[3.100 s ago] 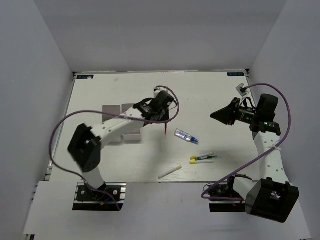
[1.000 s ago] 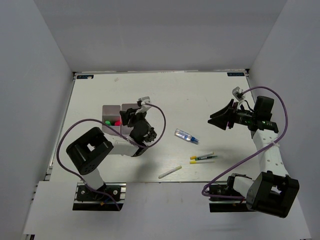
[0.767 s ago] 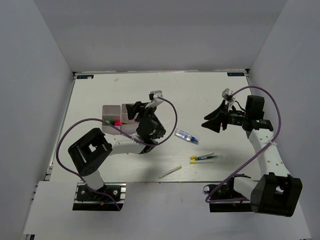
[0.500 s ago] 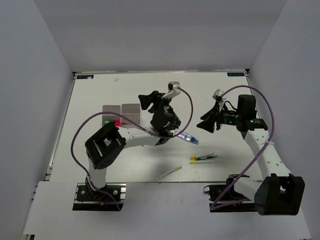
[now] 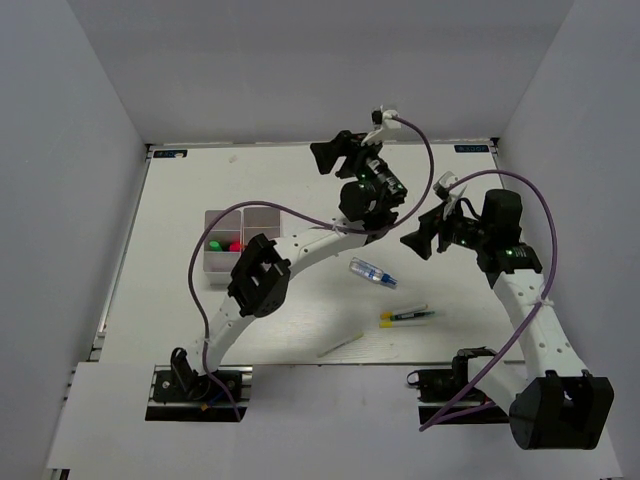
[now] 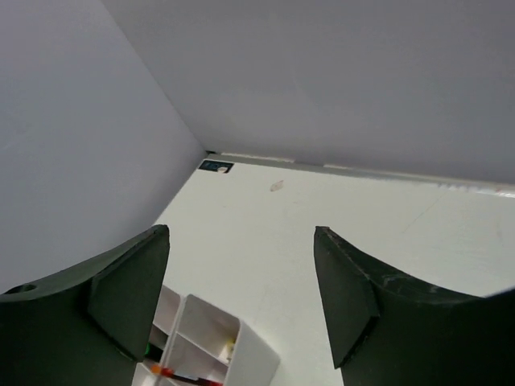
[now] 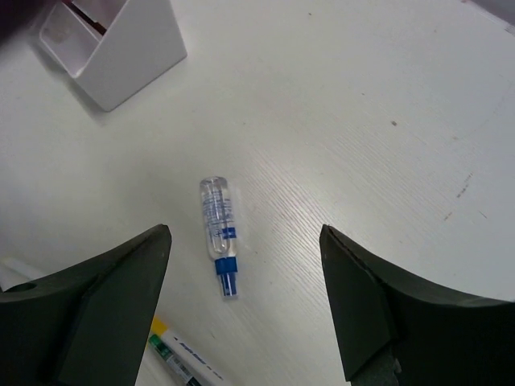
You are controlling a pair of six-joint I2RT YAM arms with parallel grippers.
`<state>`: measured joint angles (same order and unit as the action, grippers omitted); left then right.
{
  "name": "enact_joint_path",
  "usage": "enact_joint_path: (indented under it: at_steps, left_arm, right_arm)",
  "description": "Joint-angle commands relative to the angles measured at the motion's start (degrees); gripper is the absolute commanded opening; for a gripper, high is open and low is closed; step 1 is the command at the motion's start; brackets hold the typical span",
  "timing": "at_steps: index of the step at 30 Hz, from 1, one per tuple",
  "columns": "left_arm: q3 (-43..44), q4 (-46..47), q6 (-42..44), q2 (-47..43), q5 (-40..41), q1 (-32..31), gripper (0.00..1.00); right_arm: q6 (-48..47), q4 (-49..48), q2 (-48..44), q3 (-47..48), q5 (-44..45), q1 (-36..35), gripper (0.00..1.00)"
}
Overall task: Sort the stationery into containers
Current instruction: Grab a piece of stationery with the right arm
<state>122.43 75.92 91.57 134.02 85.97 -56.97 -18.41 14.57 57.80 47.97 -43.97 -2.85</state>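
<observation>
From my desk I see both grippers with jaws wide apart and nothing between them. The right gripper [image 5: 412, 243] hangs above the middle of the table [image 5: 180, 190], and the tube [image 5: 373, 272] lies flat on the surface just near-left of it, not touching it. In the right wrist view the right gripper [image 7: 245, 232] frames that tube [image 7: 218, 225]. It sits in the gap between the two fingers, a little nearer the left one, with its blue cap pointing toward the bottom of the picture. The markers [image 5: 405, 317] lie side by side on the near side of the tube, close to it but apart, and two markers show at the bottom edge of the wrist view. The stick [image 5: 340, 343] rests alone, further toward the arm bases. The left gripper [image 5: 322, 158] is held high over the far edge of the table, well apart from every loose item. In its own view the left gripper [image 6: 241, 233] looks across bare table to the back wall, with the bins [image 6: 233, 354] low in the picture beside its left finger. Seen from above, the bins [image 5: 262, 215] stand at mid-left of the table, and a few coloured items [image 5: 226, 243] (green and pinkish red, I cannot make out more) lie in the left compartment.
</observation>
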Motion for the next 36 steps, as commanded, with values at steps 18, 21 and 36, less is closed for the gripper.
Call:
enact_joint_path:
  at_steps: [18, 21, 36]
  left_arm:
    - [11.1, -85.8, -75.9, -9.2, -39.0, 6.3, 0.99]
    - [-0.1, -90.1, -78.9, -15.2, -50.1, 7.1, 0.99]
    - [-38.1, -106.2, -101.4, -51.3, -84.7, 7.7, 0.99]
  right_arm:
    - [-6.6, 5.0, -4.7, -1.6, 6.5, 1.2, 0.72]
    - [-11.8, 10.3, -4.9, -2.1, 1.6, 1.3, 0.6]
    - [-64.3, 37.1, 0.0, -4.6, 1.5, -0.2, 0.2]
